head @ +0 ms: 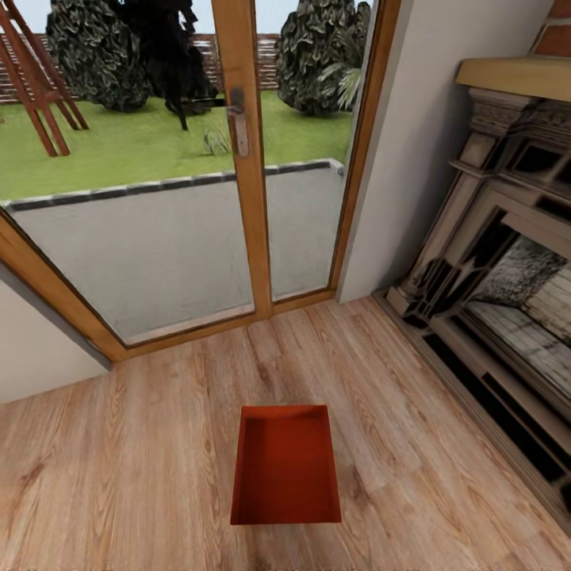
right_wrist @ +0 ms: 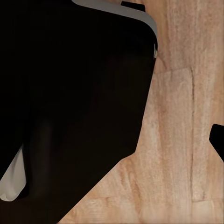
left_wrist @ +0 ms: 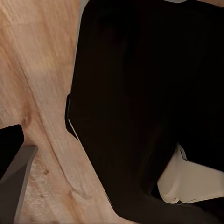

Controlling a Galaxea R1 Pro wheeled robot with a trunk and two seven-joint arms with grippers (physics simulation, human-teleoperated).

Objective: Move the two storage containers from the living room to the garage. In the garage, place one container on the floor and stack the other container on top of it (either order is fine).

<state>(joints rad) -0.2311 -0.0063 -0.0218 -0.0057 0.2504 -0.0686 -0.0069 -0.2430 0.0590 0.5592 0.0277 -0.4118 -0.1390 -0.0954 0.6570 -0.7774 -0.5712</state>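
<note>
- While one storage container (head: pixel 285 466) sat empty on the living room's wood-plank floor (head: pixel 143 476), near the glass doors (head: pixel 238 159) and fireplace (head: pixel 507 285), nothing had reached the garage; by my reading the task had barely begun.
- Both carrying and stacking remained; a second container was not visible.
- Whether either pincer was clenched or released, I could not tell.
- No brand, label or writing was legible.

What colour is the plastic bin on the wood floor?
Red-orange; the rectangular plastic bin shows best in the head view.
</note>
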